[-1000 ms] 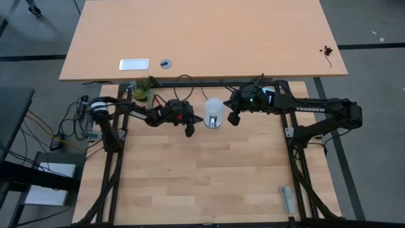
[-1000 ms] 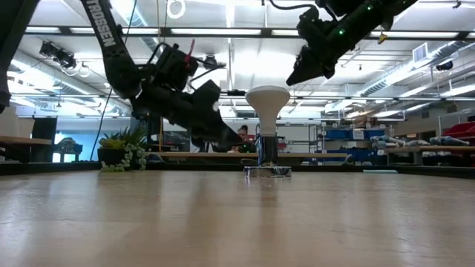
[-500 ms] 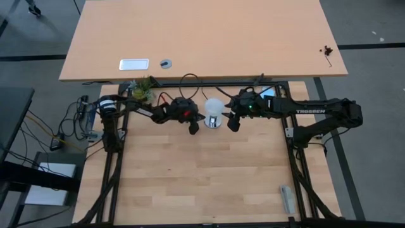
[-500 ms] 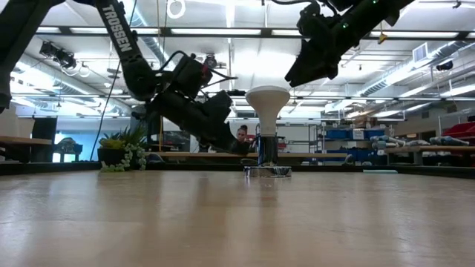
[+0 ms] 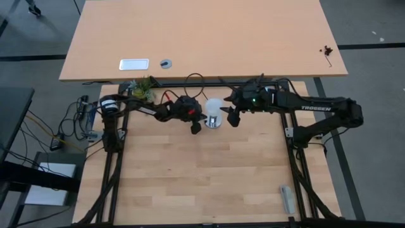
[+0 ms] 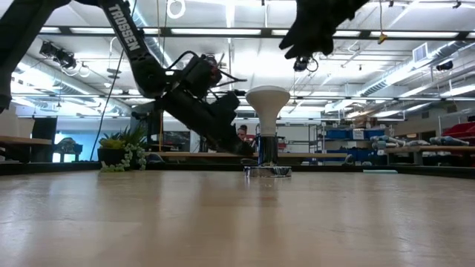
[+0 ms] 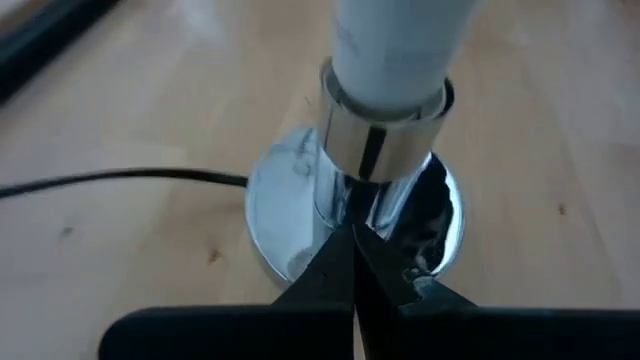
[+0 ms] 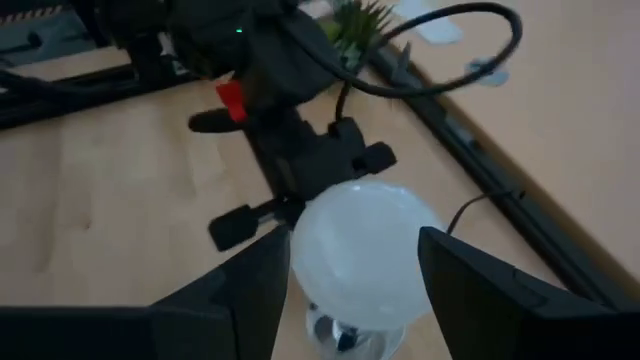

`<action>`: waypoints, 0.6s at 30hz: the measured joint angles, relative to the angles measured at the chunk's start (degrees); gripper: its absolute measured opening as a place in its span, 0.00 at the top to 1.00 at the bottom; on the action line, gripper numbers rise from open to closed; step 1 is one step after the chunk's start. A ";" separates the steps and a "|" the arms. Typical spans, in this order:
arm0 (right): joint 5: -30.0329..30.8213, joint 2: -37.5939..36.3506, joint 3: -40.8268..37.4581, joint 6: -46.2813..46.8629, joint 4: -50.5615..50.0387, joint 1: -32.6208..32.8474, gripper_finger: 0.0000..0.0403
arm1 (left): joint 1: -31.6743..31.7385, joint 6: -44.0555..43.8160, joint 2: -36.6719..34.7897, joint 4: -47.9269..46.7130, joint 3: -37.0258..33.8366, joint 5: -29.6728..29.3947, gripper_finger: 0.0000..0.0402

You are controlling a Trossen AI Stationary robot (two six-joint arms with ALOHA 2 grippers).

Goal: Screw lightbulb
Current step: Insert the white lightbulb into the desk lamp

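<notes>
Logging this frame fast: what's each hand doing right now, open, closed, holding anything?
Left hand: closed, holding nothing, tips low against the socket under the lightbulb.
Right hand: open, fingers either side of the lightbulb's globe, above it, not gripping.

Wooden table [image 5: 190, 171], socket disc [image 7: 290, 200], perhaps remote [image 5: 287, 199]

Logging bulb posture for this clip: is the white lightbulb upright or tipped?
Upright. The white pear-shaped lightbulb stands globe up, its narrow end in the silver socket on the round chrome base.
</notes>
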 joint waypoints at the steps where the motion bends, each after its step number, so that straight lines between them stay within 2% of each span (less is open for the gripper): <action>1: -0.69 0.70 1.90 0.73 -2.49 -0.01 0.43 | -0.09 0.00 0.85 0.13 0.47 0.09 1.00; 6: -1.57 6.52 14.25 -1.83 -16.12 0.87 0.41 | -1.23 -0.26 4.42 1.19 1.87 0.19 1.00; 11: -1.55 12.88 26.05 -6.25 -26.83 1.48 0.33 | -3.46 -0.34 5.19 1.93 2.16 0.08 1.00; 14: -1.53 16.60 31.24 -7.06 -33.08 1.32 0.26 | -4.60 -0.53 5.27 2.40 2.16 -0.34 1.00; 18: -1.52 21.57 34.02 -8.23 -38.48 0.55 0.17 | -5.64 -1.51 5.37 3.12 2.08 -0.10 1.00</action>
